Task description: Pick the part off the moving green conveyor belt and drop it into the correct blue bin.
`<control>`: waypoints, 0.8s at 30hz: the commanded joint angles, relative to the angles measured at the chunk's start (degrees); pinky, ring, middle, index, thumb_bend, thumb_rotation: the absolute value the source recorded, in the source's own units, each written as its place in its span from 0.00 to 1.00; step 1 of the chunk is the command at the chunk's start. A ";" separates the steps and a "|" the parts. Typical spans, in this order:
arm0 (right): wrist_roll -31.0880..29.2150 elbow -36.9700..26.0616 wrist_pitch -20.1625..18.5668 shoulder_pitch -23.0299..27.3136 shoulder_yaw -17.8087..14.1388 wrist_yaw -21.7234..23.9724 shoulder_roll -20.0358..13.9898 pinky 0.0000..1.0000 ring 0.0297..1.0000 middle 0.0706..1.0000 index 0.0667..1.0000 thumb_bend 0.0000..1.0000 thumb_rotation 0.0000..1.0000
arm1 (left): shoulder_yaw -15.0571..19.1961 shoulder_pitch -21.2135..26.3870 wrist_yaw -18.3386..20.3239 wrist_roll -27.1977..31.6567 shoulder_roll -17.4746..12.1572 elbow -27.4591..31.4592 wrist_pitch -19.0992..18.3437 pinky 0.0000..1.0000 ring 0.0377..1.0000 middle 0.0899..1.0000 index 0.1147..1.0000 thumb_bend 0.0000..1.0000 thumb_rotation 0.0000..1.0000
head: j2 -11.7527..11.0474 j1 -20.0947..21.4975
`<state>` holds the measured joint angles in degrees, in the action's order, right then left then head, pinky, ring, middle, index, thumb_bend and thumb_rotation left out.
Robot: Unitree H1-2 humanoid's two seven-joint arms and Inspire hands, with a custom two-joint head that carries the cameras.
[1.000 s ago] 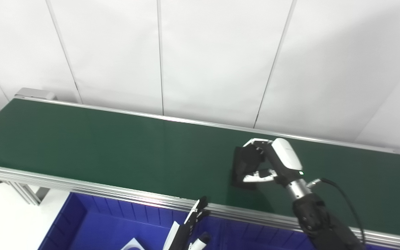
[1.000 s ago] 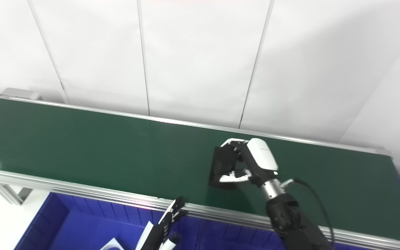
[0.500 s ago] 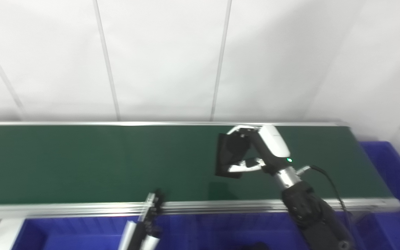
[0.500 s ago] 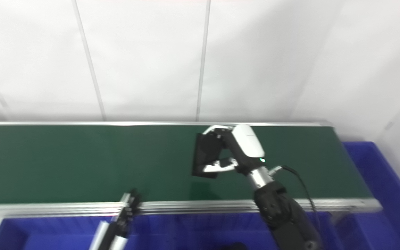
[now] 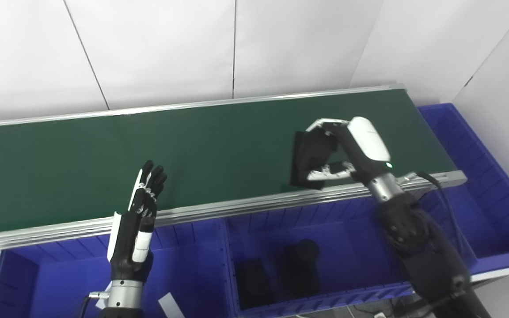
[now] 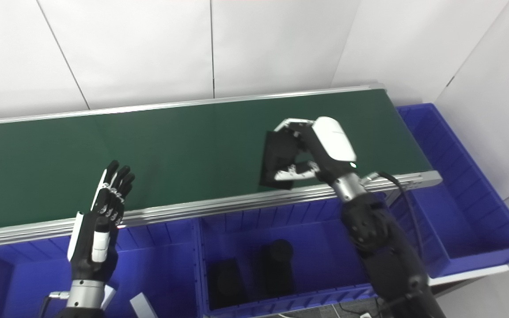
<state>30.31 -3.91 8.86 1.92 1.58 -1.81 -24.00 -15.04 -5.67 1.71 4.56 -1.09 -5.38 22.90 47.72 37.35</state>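
White wall panels back the scene, but nearest me, at 6 o'clock, sit blue bins [image 5: 219, 247] below the belt's rail. Middle bin [image 5: 347, 247] holds two dark parts [image 5: 298, 260], each a flat block with a round knob, details too dark to tell. Left bin [image 5: 60, 274] has a white sheet [image 5: 166, 305] showing at its bottom edge. Another blue bin [image 5: 480, 185] wraps the belt's end at 3 o'clock.

My left hand [image 5: 137, 225] is at 7 o'clock, upright, palm edge-on, fingers [image 5: 150, 176] straight and a little apart, holding nothing; its tips overlap the near edge of the green conveyor belt [image 5: 104, 168].

My right hand [image 5: 347, 152] is at 2 o'clock, over the near rail [image 5: 237, 207] close to the belt's right end. Fingers curl over the top and the thumb [image 5: 325, 172] presses underneath, clamped on the part [image 5: 309, 159], a flat black rectangular piece. Part is tilted up on edge, lower corner just at the rail; cannot tell if it touches the belt. White hand back faces up, small green light by the wrist, black cable [image 5: 440, 194] looping off the forearm.

Belt runs from 9 o'clock up to 2 o'clock, silver far rail [image 5: 170, 107] against the wall [image 5: 170, 44].
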 commanded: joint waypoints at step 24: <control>0.68 -1.84 -4.67 -10.09 -6.78 4.83 -6.37 0.31 0.35 0.38 0.47 0.53 0.00 | 4.79 1.51 6.69 2.78 1.22 0.41 0.27 0.99 0.93 0.95 0.96 0.74 0.93 | 0.81 6.94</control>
<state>31.26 -5.25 3.62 -8.40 -4.15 3.56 -28.55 -10.42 -4.94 7.70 7.33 -0.48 -6.83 22.22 48.51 44.21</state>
